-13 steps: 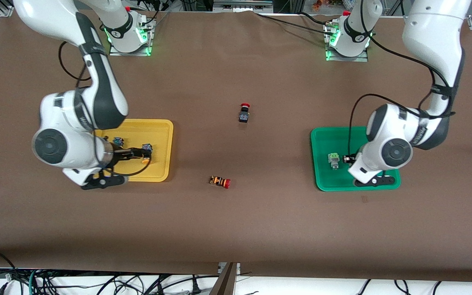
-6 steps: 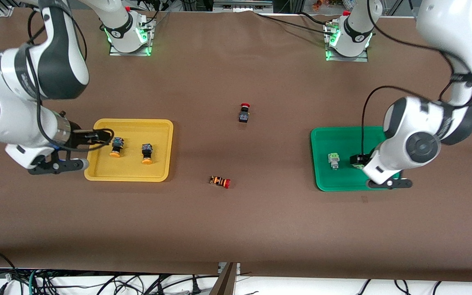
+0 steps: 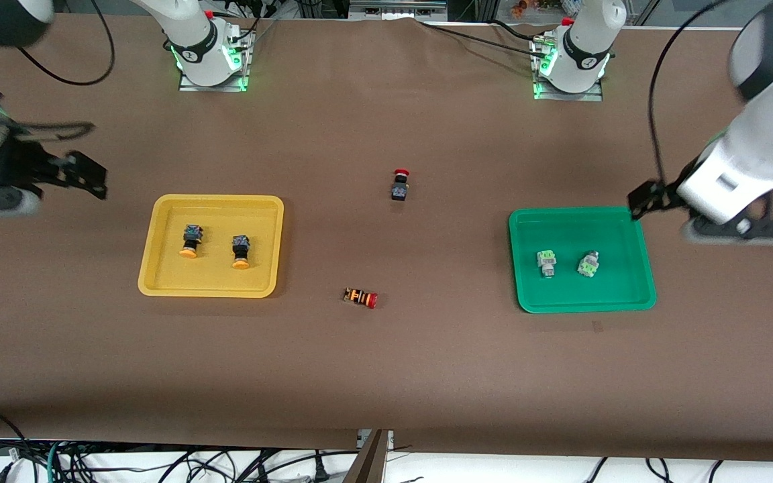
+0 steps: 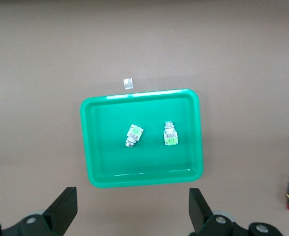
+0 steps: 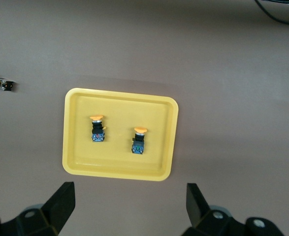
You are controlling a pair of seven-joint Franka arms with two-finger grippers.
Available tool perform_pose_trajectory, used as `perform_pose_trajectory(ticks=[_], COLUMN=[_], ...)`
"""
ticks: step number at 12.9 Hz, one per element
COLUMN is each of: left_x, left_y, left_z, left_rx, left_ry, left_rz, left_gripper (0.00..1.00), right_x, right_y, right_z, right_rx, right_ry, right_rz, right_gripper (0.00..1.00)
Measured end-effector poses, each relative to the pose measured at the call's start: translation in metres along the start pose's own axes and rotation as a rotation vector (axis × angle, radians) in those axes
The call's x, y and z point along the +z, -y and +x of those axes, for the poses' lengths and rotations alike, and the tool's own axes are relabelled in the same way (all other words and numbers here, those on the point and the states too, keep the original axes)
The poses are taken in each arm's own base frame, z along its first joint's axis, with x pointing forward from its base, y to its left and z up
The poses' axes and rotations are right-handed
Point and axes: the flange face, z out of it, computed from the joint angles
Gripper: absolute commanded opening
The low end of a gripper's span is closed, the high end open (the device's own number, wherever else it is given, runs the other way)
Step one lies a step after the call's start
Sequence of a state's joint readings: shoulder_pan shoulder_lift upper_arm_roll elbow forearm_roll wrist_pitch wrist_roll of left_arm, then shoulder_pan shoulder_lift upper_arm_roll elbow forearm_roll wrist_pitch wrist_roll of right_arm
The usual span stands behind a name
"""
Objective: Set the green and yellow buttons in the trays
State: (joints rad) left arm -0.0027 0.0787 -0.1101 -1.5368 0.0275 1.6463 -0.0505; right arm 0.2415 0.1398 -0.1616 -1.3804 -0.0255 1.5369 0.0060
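Both arms have pulled away from the trays; left hand (image 3: 638, 201) and right hand (image 3: 88, 178) are wide, empty. I judge sorting finished.

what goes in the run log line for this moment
yellow buttons: yellow tray | green buttons: green tray | left hand, right hand: open, raised

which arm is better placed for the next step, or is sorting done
Neither: both yellow buttons lie in the yellow tray, both green buttons in the green tray. Left gripper and right gripper are open, empty, raised.
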Motion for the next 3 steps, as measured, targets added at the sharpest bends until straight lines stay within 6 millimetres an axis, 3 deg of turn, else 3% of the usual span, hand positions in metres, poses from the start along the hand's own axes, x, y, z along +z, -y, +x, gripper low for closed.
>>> perform_pose_trajectory(ticks=[1, 3], left_x=[-0.022, -0.036], left_y=[0.011, 0.024], left_z=[-0.019, -0.046], left_rx=[0.033, 0.055], left_ry=[-0.023, -0.021], left_rz=[-0.005, -0.004], left_gripper=[1.00, 1.00], right_x=[-0.003, -0.002], right_y=[-0.004, -0.001], right_z=[-0.010, -0.026], right_rx=[0.001, -0.008], right_ry=[0.010, 0.066], right_rz=[0.007, 0.014], right_gripper=[1.00, 1.00])
